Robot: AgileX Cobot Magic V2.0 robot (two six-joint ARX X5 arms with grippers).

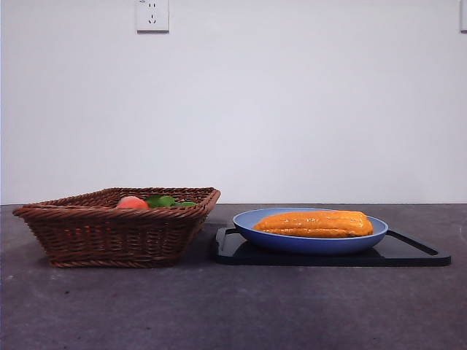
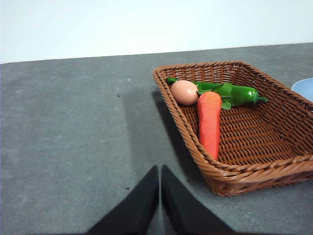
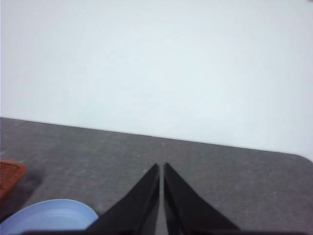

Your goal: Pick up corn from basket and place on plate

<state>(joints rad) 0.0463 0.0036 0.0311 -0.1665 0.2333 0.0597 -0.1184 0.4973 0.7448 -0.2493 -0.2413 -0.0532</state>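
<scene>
Corn, one long orange-yellow bumpy cob (image 1: 315,224), lies on one round light-blue plate (image 1: 292,242) atop one flat black tray (image 1: 408,254). One brown woven wicker basket (image 2: 274,161) holds one carrot (image 2: 210,122), one egg (image 2: 184,92) and one green pepper (image 2: 239,94). Left gripper (image 2: 160,171) and right gripper (image 3: 161,169) hover over the surface (image 1: 233,313), jaws closed together, empty.

Robot body, visible parts only: left gripper (image 2: 160,172) with two smooth matte black jaws, broad at the base and tapering to slim pointed tips; right gripper (image 3: 161,169) of identical black wedge-shaped build, plain surfaces, no markings, screws or cables in sight.
</scene>
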